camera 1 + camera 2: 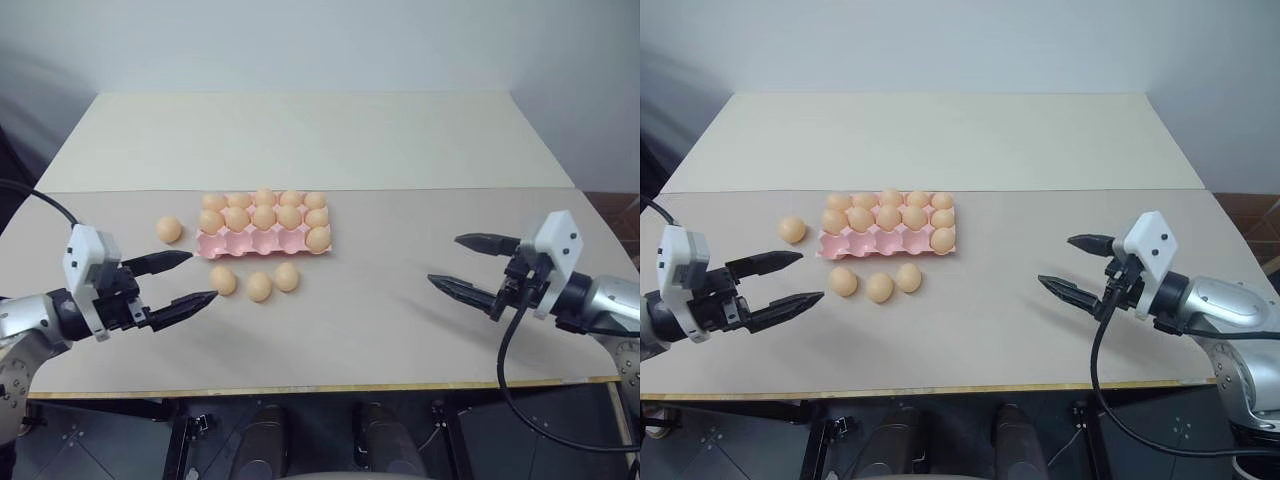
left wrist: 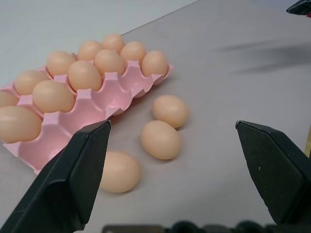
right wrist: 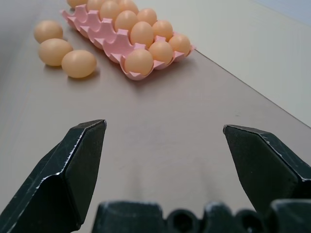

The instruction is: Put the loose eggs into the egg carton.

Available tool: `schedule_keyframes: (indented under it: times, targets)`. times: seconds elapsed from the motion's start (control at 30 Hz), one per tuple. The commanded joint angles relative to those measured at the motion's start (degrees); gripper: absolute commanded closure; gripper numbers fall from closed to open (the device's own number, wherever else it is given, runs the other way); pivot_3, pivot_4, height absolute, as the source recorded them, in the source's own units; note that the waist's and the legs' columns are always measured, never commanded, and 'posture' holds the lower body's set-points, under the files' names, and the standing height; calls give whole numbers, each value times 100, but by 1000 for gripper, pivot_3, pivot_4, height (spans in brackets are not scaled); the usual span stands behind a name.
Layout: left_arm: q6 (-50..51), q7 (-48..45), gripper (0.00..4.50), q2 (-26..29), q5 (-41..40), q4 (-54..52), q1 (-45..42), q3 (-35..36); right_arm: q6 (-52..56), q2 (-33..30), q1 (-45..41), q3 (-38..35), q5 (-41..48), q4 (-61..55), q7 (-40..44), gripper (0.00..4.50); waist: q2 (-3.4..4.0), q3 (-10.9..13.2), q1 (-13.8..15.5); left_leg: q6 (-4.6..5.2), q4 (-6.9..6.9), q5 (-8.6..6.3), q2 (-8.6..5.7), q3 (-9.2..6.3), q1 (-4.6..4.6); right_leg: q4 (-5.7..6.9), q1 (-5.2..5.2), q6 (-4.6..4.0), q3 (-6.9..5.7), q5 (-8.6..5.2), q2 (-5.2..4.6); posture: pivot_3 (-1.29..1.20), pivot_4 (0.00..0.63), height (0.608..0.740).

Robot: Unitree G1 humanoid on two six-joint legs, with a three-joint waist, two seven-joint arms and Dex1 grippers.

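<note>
I am looking down at a pale beige tabletop (image 1: 420, 330). Left of centre sits the flat pink moulded egg carton (image 1: 262, 242), three rows of five cups, no lid. Eleven smooth orange-tan eggs already sit in it: the back row and middle row are full, and the front row, nearest me, holds one egg at its right end. Four front cups stand empty.

Four loose eggs lie on the table. Three form a short line just in front of the carton: the left one (image 1: 222, 280), the middle one (image 1: 259, 287) and the right one (image 1: 286, 277). The fourth (image 1: 168, 229) lies just beside the carton's left end.

My left gripper (image 1: 190, 278) hovers near the front line of eggs, its two black fingers spread wide and holding nothing. My right gripper (image 1: 468, 265) hangs well apart from the carton on the right, fingers also spread wide and empty.

I judge the task mostly done: four eggs remain for four empty cups.
</note>
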Motion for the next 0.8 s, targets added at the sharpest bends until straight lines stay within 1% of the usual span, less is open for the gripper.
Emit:
schedule_keyframes:
  times: [0.03, 0.27, 0.4, 0.5, 0.6, 0.67, 0.73, 0.8]
  targets:
    - [98, 110, 20, 61, -146, 19, -169, 129, -153, -114, 47, -315, 167, -206, 161, 0, 0, 0, 1, 0, 0, 0, 0, 0, 0, 0, 0, 0, 0, 0, 0, 0, 150, 740]
    - [-61, 63, 20, 101, 102, 10, -155, 27, -163, -113, 53, -342, 168, -181, 224, 0, 0, 0, -2, 0, 0, 0, 0, 0, 1, 0, 1, 2, 0, 1, 0, 0, 150, 740]
    - [-84, -55, 20, 151, 104, 26, -196, -82, -173, -105, 12, -322, 146, -126, 231, 0, 0, 0, 0, 0, 0, 0, 0, 1, 1, 1, 1, 2, 0, 1, 0, 0, 150, 740]
    - [-124, -336, 20, 271, 99, 99, -254, -179, -273, -103, -37, -188, -134, -123, 62, 0, -1, 0, 2, 0, 1, 0, 0, 1, 1, 1, 1, 0, 0, 0, 0, 0, 150, 740]
    - [-222, -574, 20, 439, 220, 153, -365, -439, -223, -169, -94, -174, -88, -118, 147, 0, 0, 0, 2, 0, 1, 0, 0, 1, 1, 1, 1, -2, -1, -1, 0, 0, 150, 740]
    - [-261, -622, 20, 398, 218, 203, -595, -672, -165, -192, -95, -220, -32, -197, 153, 0, -1, 0, 10, 0, 1, 0, -1, 2, 2, 1, 1, -2, 0, -1, 0, 0, 150, 740]
    - [-234, -462, 20, 266, 326, 293, -949, -1001, -121, -206, -78, -268, 25, -290, 141, 0, -2, 0, 22, 0, 1, 0, -1, 0, 0, 1, 2, 0, -2, 0, 0, 0, 150, 740]
    - [-298, -393, 20, 131, 605, 407, -1403, -1551, -62, -189, -22, -328, 99, -431, 83, 0, -2, 0, 38, 0, 3, 0, -4, 0, 1, 1, 6, 10, -1, 6, 0, 0, 150, 740]
